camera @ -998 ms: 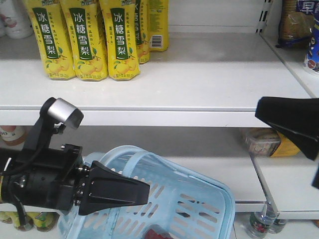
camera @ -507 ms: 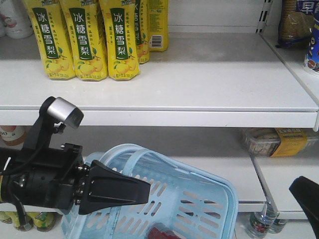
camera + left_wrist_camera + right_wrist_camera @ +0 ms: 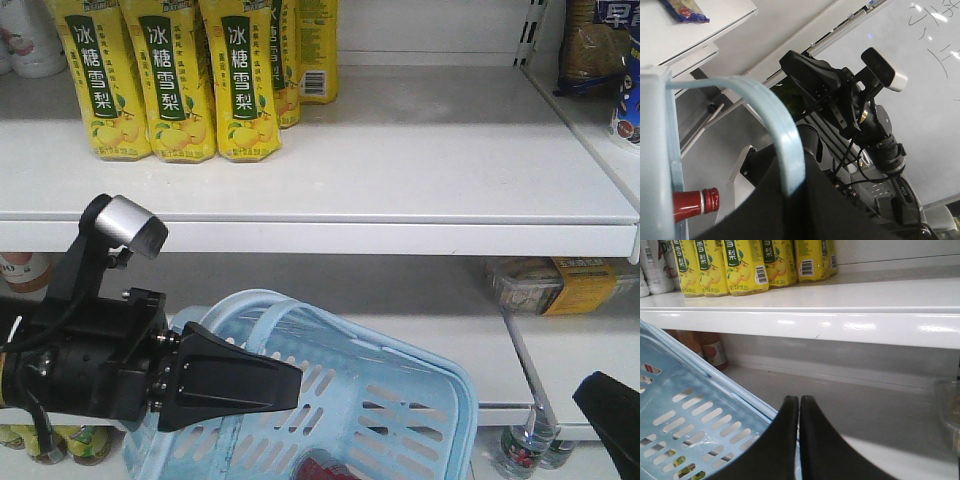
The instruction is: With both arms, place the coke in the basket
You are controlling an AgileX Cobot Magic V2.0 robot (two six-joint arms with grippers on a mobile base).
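The light blue basket (image 3: 400, 395) hangs tilted below the shelf, its handle (image 3: 782, 135) running into the jaws of my left gripper (image 3: 296, 379), which is shut on it. The coke lies inside the basket: a bit of red label (image 3: 322, 467) shows at the bottom edge of the front view, and its red cap (image 3: 694, 204) shows in the left wrist view. My right gripper (image 3: 799, 401) is shut with nothing between its fingers, just right of the basket's rim (image 3: 720, 380). Only its black tip (image 3: 608, 408) shows at the lower right of the front view.
Yellow pear-drink bottles (image 3: 165, 80) stand on the upper white shelf (image 3: 420, 150). A packaged box (image 3: 550, 283) lies on the lower shelf at right. Small bottles (image 3: 525, 450) stand below, next to a metal shelf bracket (image 3: 530, 370).
My right gripper has dropped from beside the upper shelf edge to the lower right corner of the front view. The left gripper and basket have barely shifted.
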